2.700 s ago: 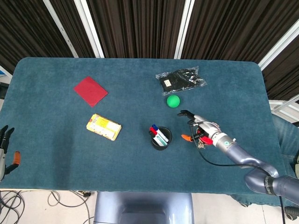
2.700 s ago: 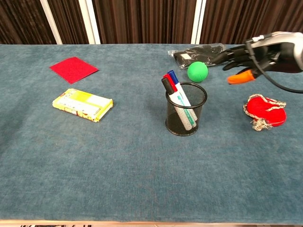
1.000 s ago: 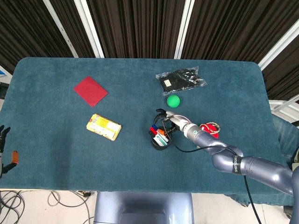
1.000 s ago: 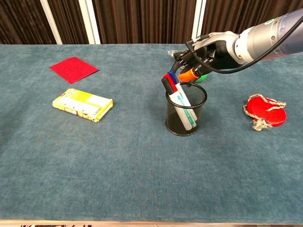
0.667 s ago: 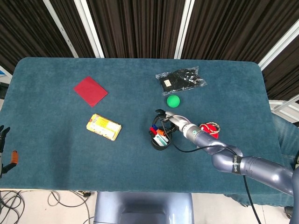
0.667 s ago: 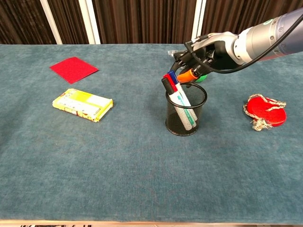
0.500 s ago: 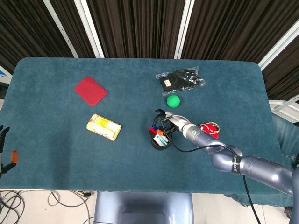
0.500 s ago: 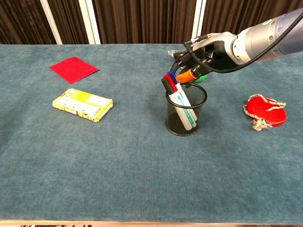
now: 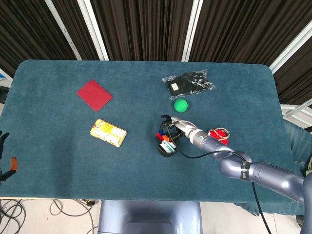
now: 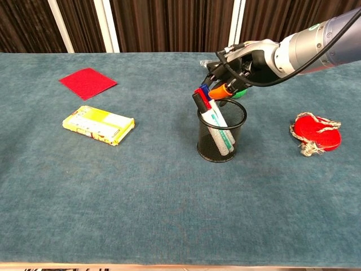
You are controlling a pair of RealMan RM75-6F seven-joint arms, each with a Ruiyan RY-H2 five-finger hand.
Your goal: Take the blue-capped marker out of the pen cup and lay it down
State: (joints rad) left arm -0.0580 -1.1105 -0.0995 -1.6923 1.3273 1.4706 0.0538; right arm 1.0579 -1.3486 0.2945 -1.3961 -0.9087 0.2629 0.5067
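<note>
Three markers crowded in the pen cup (image 10: 222, 131), caps leaning left: black, red, and the blue-capped marker (image 10: 204, 90) at the far side. Right hand (image 10: 240, 66) poised just above and right of those caps, fingers (image 10: 216, 66) spread and curled over them, orange thumb tip close to the blue cap; cannot tell whether anything is pinched yet (contact hidden behind the fingers). Left hand (image 9: 4, 155) off at the near left table edge, fingers apart, holding nothing.

Risks from here: closing on the red cap instead, since it sits touching the blue one; dragging neighbours up too; tipping the light mesh cup if pulled sideways rather than straight up; knocking the green ball (image 9: 181, 105) just beyond the hand.
</note>
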